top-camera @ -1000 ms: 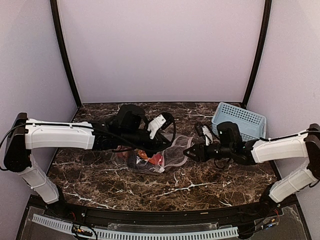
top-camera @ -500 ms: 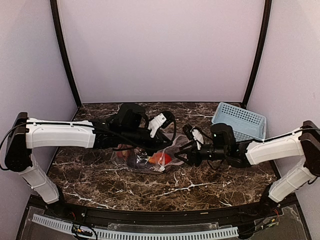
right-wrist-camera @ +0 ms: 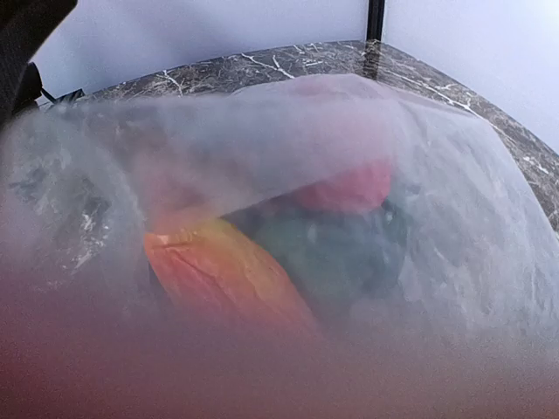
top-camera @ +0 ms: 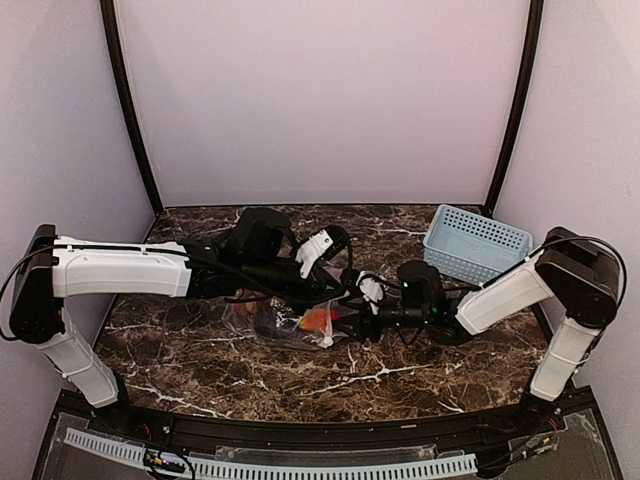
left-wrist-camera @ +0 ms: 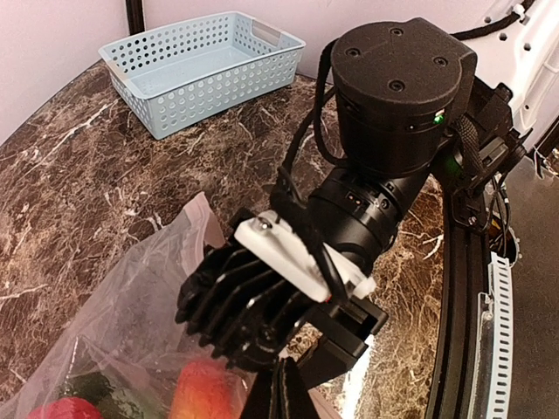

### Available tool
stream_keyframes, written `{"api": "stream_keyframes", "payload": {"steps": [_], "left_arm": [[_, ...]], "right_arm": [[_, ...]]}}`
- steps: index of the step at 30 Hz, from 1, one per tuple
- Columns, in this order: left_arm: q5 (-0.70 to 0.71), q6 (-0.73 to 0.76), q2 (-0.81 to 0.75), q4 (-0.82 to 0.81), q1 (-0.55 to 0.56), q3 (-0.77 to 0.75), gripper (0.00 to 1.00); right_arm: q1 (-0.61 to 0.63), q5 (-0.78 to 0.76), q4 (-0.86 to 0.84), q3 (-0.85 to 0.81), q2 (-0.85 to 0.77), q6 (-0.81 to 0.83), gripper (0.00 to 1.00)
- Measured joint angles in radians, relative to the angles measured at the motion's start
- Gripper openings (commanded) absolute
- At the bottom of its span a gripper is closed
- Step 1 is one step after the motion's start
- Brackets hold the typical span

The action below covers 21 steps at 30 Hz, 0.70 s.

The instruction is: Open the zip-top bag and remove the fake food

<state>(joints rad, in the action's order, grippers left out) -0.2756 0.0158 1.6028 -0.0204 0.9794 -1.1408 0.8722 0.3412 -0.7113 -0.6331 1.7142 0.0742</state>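
Marble-look brown, veined white: found the bench [top-camera: 400, 375] shut in by walls at the back and both sides, with bare surface in front of the bag up to the near rim and behind it up to the back wall. Saw the left arm [top-camera: 120, 272] stretched low across from the left side and the right arm [top-camera: 500, 295] reaching in from the right, meeting mid-bench. Noted the light blue basket [top-camera: 478, 243] in the back right corner, well apart from the bag, bare bench between. Found the zip-top bag [top-camera: 250, 318] lying crumpled just left of centre. Made out the fake food [top-camera: 318, 320] inside it: red, orange and dark green pieces behind the film. Saw the right claw [left-wrist-camera: 218, 305] pushed up against the bag's right edge, ribbed fingers touching the film; could not tell whether spread or closed. Caught only a sliver of the left claw [left-wrist-camera: 278, 393], fingers pressed together above the bag.
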Motion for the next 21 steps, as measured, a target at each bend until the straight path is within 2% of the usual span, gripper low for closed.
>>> {"api": "stream_keyframes", "payload": {"steps": [5, 10, 21], "left_arm": [[-0.006, 0.008, 0.000, 0.003, -0.001, 0.013, 0.01], [-0.018, 0.014, 0.000, 0.019, -0.005, 0.033, 0.01], [-0.021, 0.018, 0.024, 0.045, -0.011, 0.053, 0.01]], "right_arm": [[0.000, 0.018, -0.061, -0.032, 0.055, 0.074, 0.68], [-0.001, 0.048, -0.085, -0.047, 0.105, 0.133, 0.69], [-0.002, 0.113, -0.079, -0.151, 0.205, 0.204, 0.64]]}}
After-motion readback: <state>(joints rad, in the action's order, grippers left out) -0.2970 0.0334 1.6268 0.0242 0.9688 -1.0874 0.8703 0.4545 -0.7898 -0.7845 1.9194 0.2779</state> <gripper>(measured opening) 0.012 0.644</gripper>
